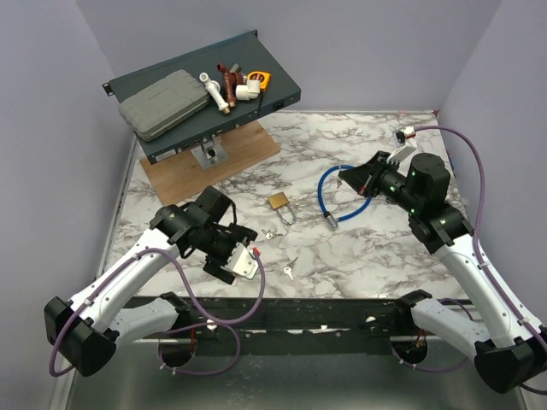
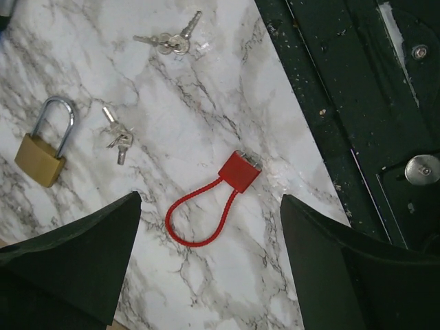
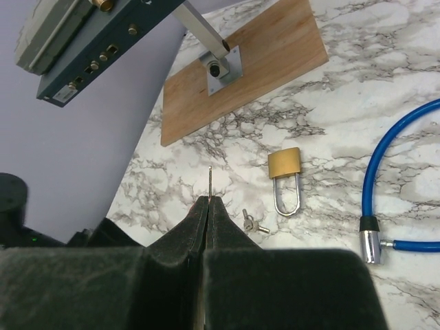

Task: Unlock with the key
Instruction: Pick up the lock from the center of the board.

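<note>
Nearest to me, the left hand (image 2: 210, 199) hangs low over the white marble-patterned table (image 1: 359, 256) by its near edge. Its two dark fingers (image 2: 75, 265) are spread wide with nothing between them. Right below that gap a red cable lock with a square red body and a thin red loop (image 2: 238, 170) lies flat on the table. Beyond it are two small bunches of silver keys. One bunch (image 2: 118, 135) sits just beside a brass padlock with a silver shackle (image 2: 41, 157). The other bunch (image 2: 168, 42) lies on its own, nearer the dark rail along the table's front (image 2: 344, 82).

Across the table the right hand (image 3: 208, 201) is raised off the surface and clenched tight. Pinched between its fingertips is the tiny thin silver-grey metal key (image 3: 210, 180), seen edge-on so that only a narrow sliver pokes out past the pads. It points leftward over the table, well apart from the padlock, which lies flat in the middle. A blue cable lock with a silver metal end (image 3: 369, 240) curls on the table near that hand.

At the far left corner a dark blue-grey rack unit (image 1: 278, 90) stands tilted on a metal post over a brown wooden board (image 1: 248, 152). On top of it rest a grey hard case (image 1: 164, 104), some white and copper pipe fittings (image 1: 226, 90) and a yellow tape measure (image 1: 259, 79).
</note>
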### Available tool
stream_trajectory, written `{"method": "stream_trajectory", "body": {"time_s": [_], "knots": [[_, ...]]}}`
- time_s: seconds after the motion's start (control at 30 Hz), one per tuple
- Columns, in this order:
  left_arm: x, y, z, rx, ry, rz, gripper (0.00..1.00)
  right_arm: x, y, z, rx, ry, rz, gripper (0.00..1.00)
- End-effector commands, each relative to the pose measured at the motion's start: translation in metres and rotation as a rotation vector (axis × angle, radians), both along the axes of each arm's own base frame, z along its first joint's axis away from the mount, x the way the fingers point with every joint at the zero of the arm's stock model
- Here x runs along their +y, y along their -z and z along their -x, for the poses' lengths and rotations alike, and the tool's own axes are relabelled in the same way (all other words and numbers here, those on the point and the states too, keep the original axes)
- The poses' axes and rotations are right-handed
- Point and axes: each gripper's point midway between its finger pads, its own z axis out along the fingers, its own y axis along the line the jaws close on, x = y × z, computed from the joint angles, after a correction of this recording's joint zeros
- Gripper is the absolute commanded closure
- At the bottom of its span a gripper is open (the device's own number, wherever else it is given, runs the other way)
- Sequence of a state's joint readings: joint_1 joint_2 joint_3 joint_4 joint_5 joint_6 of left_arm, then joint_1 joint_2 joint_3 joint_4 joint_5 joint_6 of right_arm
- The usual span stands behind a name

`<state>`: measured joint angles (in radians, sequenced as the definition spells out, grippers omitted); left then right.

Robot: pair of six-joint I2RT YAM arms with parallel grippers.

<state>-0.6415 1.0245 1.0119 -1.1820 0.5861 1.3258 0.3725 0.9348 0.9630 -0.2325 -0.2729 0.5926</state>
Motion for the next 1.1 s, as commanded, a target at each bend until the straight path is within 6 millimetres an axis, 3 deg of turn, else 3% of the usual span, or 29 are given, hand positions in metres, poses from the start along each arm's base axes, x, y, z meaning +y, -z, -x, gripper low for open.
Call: {"method": "stream_trajectory", "body": {"time_s": [0.0, 0.13, 0.27, 0.47, 0.83, 1.07], "knots": [[-0.004, 0.032, 0.001, -0.086, 0.159, 0.032, 0.19, 0.003, -0.009, 0.004, -0.015, -0.027, -0.022, 0.99], [0.007, 0.059, -0.002, -0.101, 0.290, -0.033, 0.19, 0.003, -0.012, 0.006, -0.021, -0.027, -0.029, 0.99], [0.016, 0.074, -0.003, -0.037, 0.383, -0.090, 0.20, 0.002, -0.015, 0.007, -0.026, -0.027, -0.030, 0.99], [0.016, 0.094, -0.018, -0.054, 0.487, -0.144, 0.28, -0.001, -0.020, 0.009, -0.037, -0.018, -0.026, 0.99], [0.022, 0.124, -0.036, -0.038, 0.553, -0.327, 0.36, -0.004, -0.029, 0.009, -0.053, -0.007, -0.012, 0.99], [0.024, 0.135, -0.037, 0.004, 0.532, -0.420, 0.48, -0.006, -0.033, 0.010, -0.064, 0.003, -0.009, 0.99]]}}
